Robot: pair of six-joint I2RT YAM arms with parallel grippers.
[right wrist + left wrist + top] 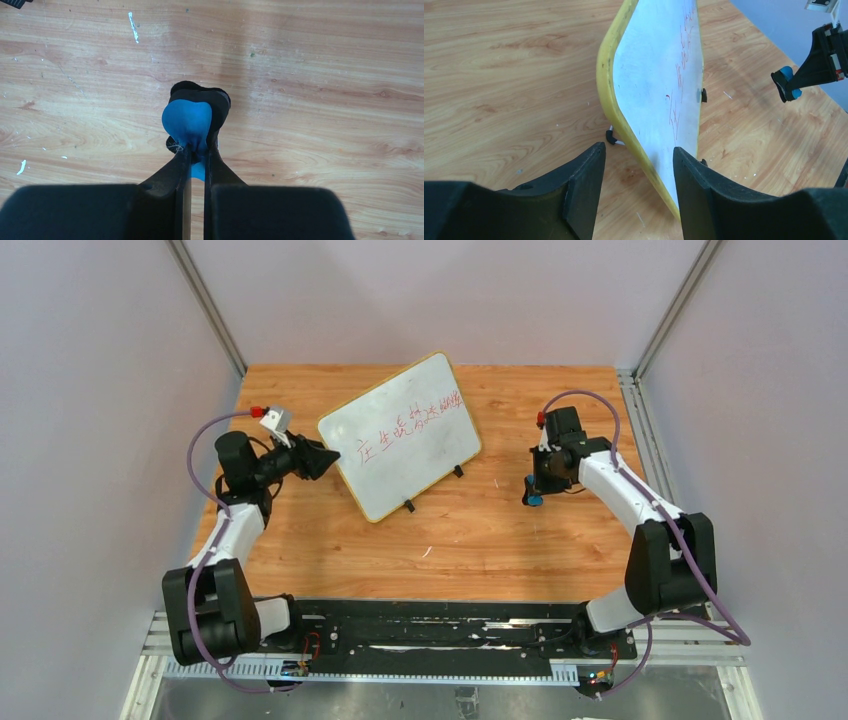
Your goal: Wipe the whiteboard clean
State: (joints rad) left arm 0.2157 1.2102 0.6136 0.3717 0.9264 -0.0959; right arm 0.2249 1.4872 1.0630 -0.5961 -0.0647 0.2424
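The whiteboard (400, 435) stands tilted on two small black feet at the table's middle back, with red characters (412, 420) across its face. My left gripper (330, 457) is at its left edge. In the left wrist view the left gripper (639, 147) is open, and its fingers straddle the yellow rim of the whiteboard (654, 90) without pressing on it. My right gripper (532, 495) hangs to the right of the board, shut on a small blue eraser (187, 122). The same eraser (788, 84) shows at the far right of the left wrist view.
The wooden table (450, 540) carries small white specks (132, 25). Grey walls close in on the left, right and back. A black mounting rail (430, 635) runs along the near edge between the arm bases.
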